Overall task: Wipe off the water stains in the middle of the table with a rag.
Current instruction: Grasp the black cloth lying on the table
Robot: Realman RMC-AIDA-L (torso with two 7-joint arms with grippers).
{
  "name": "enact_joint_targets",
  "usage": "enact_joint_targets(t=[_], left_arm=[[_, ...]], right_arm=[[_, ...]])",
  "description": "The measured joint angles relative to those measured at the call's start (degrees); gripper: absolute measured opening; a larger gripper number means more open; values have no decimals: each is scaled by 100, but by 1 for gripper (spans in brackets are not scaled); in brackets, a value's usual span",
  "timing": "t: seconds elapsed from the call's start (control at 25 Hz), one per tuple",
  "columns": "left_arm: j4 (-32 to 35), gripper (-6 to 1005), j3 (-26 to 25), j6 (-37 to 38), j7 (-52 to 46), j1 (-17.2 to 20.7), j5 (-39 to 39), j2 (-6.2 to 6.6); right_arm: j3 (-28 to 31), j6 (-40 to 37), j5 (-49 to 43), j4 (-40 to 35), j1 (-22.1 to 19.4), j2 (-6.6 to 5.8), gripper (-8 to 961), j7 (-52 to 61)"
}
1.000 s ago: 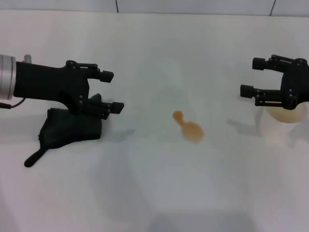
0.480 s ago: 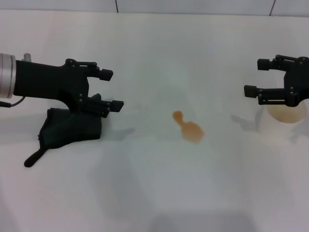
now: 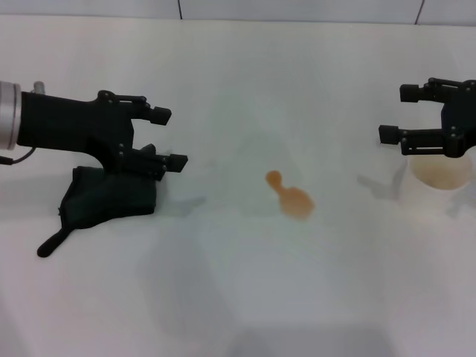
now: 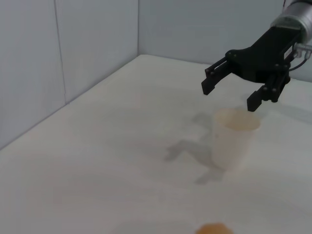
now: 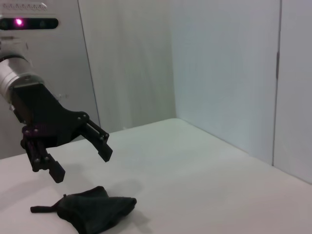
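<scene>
Smooth white table (image 3: 238, 297), crumpled dark rag (image 3: 108, 201), orange-brown oval water stains (image 3: 291, 197)

I see my left tool (image 3: 169, 137) as matte black throughout, with two slim linked fingers ending in blocky square pads, small pivot screws along the links. A silver metal cuff sits behind its black wrist, a thin dark cable looping beneath. My right tool (image 3: 398, 113) matches: black, angular, same linkage.
</scene>
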Motion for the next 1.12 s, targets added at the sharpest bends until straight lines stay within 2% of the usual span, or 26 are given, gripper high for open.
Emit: enact_joint_targets(t=[0.16, 0.36, 0.68, 0.88, 1.12], left_arm=[[186, 833, 14, 61, -297, 0, 96, 29], [569, 832, 23, 317, -1001, -19, 540, 145], [703, 831, 4, 782, -1796, -386, 1735, 307], [675, 830, -1, 880, -1931, -525, 2367, 310], [658, 829, -63, 834, -1913, -515, 2654, 292]], right_arm=[[-6, -5, 3, -22, -1, 0, 842, 42], [-13, 26, 30, 10, 9, 6, 842, 44], [-12, 41, 75, 20, 47, 9, 841, 112], [-99, 47, 225, 38, 27, 9, 841, 123], [-230, 52, 323, 74, -1, 9, 841, 125]])
